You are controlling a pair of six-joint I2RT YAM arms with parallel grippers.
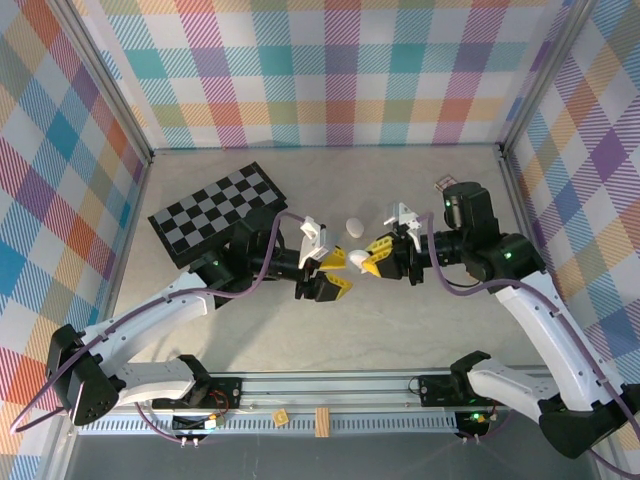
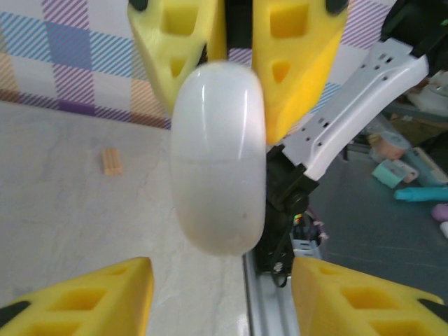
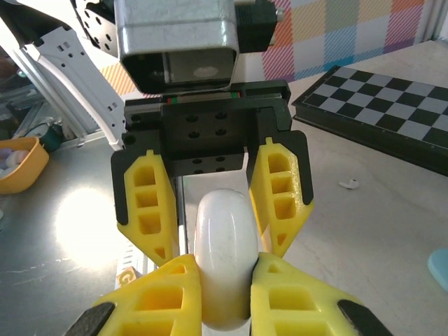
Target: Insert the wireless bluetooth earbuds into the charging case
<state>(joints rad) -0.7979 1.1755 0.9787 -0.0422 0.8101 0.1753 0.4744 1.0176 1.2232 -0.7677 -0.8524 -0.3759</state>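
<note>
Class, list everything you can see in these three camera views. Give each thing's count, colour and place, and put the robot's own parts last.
charging case: one, white, gripped between the two end effectors
oval piece: one, white, on the table just behind the end effectors
earbud: one, white, on the table near the checkerboard
checkerboard: one, black and white, back left of the table
wooden block: one, tan, on the metal rail at the near edge
table: one, beige
left end effector: one, yellow fingers, open on either side of the charging case
right end effector: one, yellow fingers, shut on the charging case
</note>
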